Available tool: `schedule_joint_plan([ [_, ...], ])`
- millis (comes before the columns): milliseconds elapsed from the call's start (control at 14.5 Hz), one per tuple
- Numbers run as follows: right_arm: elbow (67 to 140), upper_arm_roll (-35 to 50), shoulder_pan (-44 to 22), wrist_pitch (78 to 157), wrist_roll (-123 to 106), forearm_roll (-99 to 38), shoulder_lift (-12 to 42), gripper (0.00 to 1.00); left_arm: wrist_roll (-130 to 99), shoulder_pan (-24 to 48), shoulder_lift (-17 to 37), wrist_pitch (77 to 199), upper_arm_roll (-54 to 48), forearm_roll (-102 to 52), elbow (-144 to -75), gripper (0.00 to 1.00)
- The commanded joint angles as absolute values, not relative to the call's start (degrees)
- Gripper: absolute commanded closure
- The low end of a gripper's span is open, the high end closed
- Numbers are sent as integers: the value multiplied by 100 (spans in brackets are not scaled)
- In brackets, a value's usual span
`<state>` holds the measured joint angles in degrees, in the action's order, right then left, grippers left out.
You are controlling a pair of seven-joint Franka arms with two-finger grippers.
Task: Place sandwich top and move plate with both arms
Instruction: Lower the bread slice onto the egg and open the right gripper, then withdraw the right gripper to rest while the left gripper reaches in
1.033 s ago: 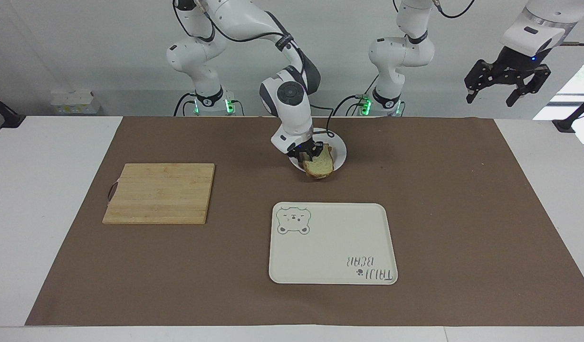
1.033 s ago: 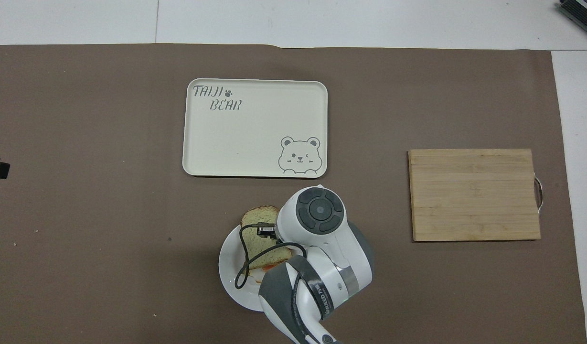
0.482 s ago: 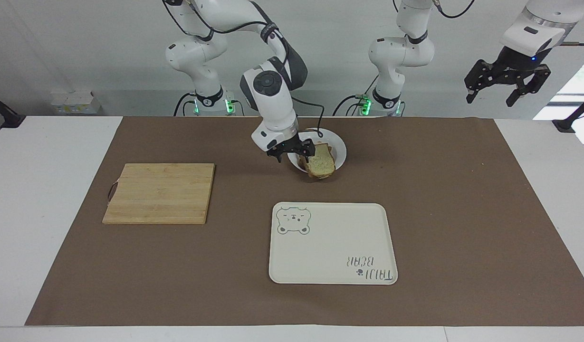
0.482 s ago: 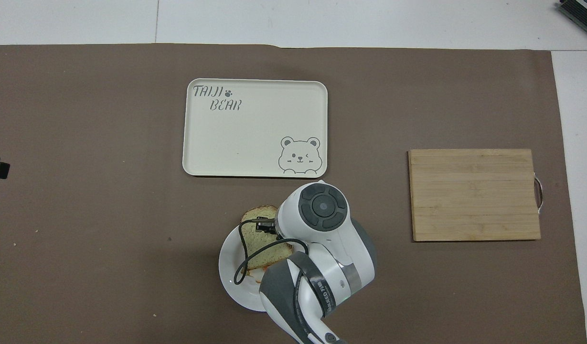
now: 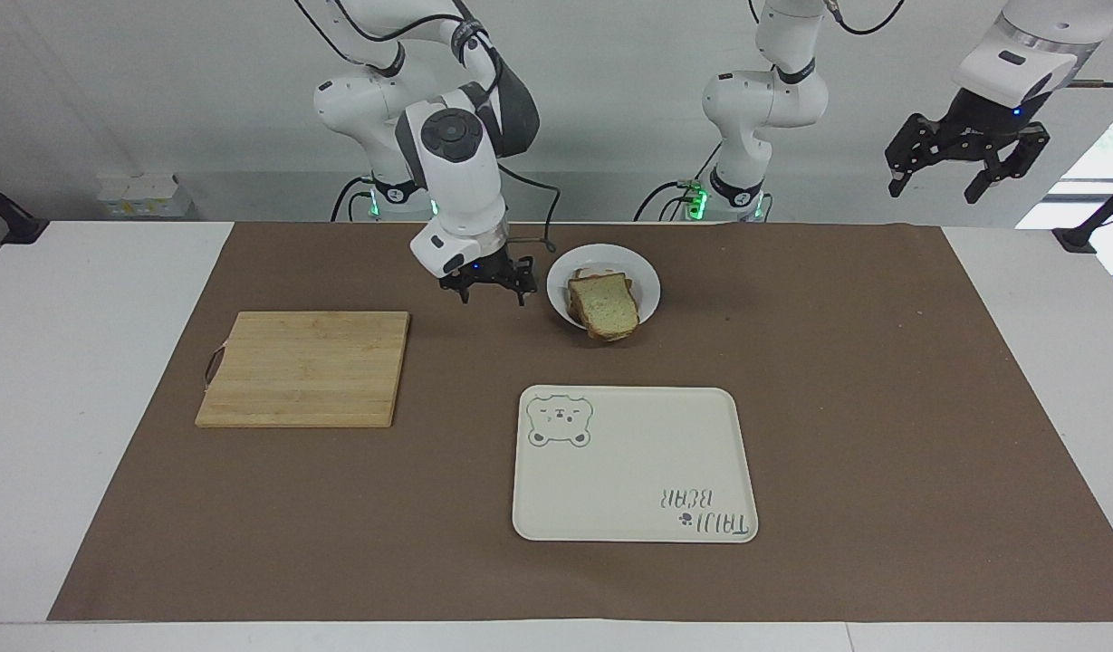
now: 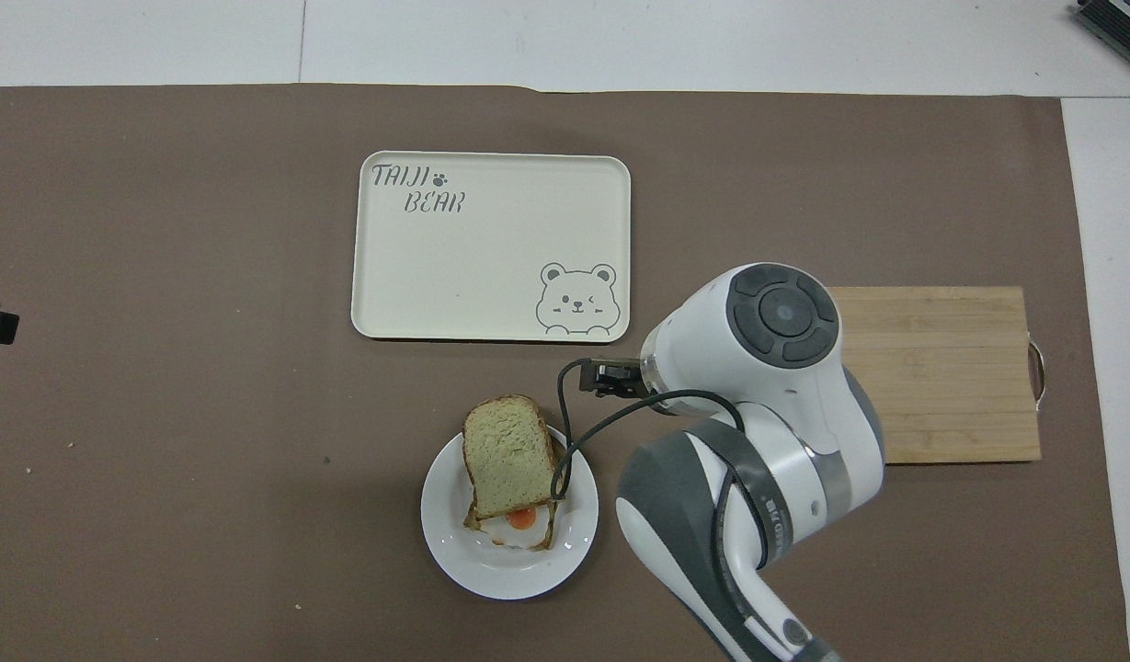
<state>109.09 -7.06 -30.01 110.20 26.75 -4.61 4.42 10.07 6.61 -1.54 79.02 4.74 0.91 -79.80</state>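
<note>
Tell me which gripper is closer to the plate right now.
Right. The right gripper hangs open just beside the plate, toward the cutting board. The left gripper waits raised, open, off the left arm's end of the table.

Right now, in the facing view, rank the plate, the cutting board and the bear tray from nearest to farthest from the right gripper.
1. The plate, right beside the right gripper, bearing the sandwich.
2. The cutting board, toward the right arm's end of the table.
3. The bear tray, farther from the robots than the plate.

Plate (image 6: 454,542) glossy white; cutting board (image 5: 304,368) matt pale wood; table cover (image 5: 882,407) matt brown paper; tray (image 6: 491,303) smooth cream
</note>
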Motion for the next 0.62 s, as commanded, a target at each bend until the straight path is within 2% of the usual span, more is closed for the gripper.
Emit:
schedule_joint_plan([
  [0,10898,-659,-2647,10881,2356,-168,229,0,949,729,-193,7805,545,70,-7937,0],
  [207,10776,-650,-2190,10619,1822,-149,27,0,949,729,-193,7805,545,79,-7945,0],
  [551,10696,-659,-1767,9530,1249,-167,-377,0,949,729,-193,7805,545,70,-7937,0],
])
